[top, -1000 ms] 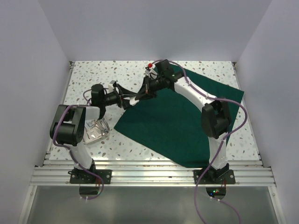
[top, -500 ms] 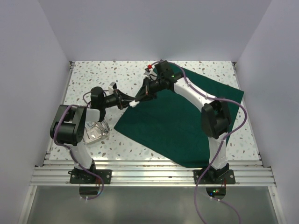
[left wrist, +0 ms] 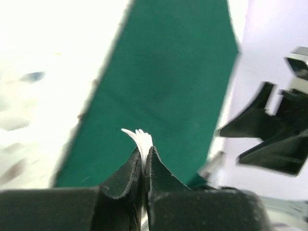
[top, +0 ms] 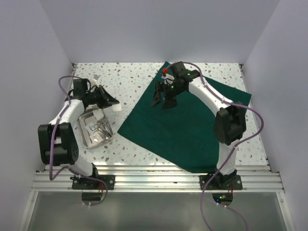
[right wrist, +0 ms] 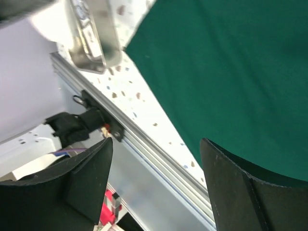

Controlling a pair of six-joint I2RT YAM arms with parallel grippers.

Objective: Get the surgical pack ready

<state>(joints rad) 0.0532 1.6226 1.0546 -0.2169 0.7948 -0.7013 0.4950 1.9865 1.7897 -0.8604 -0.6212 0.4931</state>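
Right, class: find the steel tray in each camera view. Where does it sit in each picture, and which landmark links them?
Top external: the steel tray is at lower left, beside the left corner of the green cloth.
Left wrist: not in it; the left gripper pinches white gauze.
Right wrist: the tray is at top left, just off the cloth's corner.
Shared landmark: the green cloth, in all three.

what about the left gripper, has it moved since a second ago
Yes. The left gripper drew back leftward, away from the green cloth, to the far end of the steel tray, shut on white gauze.
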